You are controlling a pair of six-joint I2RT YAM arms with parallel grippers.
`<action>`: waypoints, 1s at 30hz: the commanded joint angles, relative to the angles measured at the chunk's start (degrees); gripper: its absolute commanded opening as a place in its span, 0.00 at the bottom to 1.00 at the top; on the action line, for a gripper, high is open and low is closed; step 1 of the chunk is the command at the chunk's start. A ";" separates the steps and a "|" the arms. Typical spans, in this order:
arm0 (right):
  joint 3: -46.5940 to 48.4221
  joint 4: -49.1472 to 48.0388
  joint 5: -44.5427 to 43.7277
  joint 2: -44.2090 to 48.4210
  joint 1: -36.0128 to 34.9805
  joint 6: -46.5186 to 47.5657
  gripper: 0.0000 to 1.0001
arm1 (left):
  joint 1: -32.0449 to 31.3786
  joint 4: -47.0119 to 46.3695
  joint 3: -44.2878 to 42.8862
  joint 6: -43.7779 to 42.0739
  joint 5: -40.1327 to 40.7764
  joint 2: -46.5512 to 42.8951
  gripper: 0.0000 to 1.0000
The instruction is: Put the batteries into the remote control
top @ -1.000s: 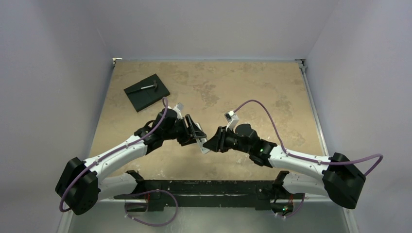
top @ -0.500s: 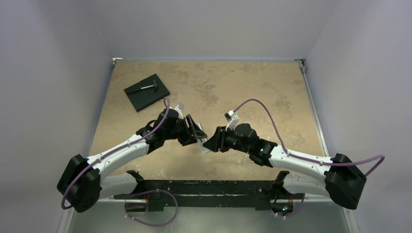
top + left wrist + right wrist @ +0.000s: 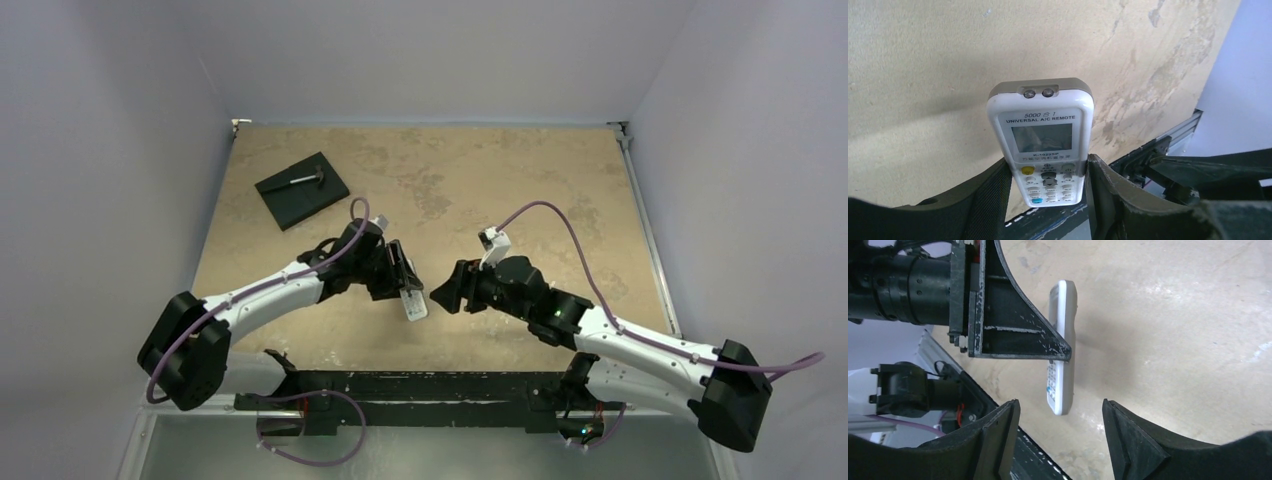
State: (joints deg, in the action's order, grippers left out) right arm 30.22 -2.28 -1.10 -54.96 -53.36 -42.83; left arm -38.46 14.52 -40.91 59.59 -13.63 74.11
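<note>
My left gripper [image 3: 406, 285] is shut on the white remote control [image 3: 413, 306] and holds it above the table near the front middle. In the left wrist view the remote [image 3: 1042, 140] faces the camera, screen and buttons showing, its lower sides clamped between the fingers [image 3: 1100, 190]. My right gripper [image 3: 441, 297] is open and empty, a short way to the right of the remote. In the right wrist view the remote [image 3: 1064, 340] shows edge-on ahead of the open right gripper [image 3: 1060, 440], clear of both fingers. The batteries are not in view.
A black square slab [image 3: 301, 190] with a small grey metal tool [image 3: 306, 180] on it lies at the back left of the tan table [image 3: 520, 180]. A black rail [image 3: 420, 385] runs along the near edge. Grey walls close three sides.
The right gripper has drawn back to the right, away from the remote, and stands open. The left gripper still holds the remote, which now shows free below it.
</note>
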 commanded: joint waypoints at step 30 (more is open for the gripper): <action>4.03 20.04 -19.10 7.30 0.19 4.88 0.78 | -8.07 18.59 -31.43 -16.03 13.39 30.26 0.00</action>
State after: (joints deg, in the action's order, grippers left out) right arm 33.50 17.85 -17.52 -48.18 -53.30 -37.69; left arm -45.67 30.96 -68.20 44.77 -2.63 102.65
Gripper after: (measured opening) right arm 0.777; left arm 0.508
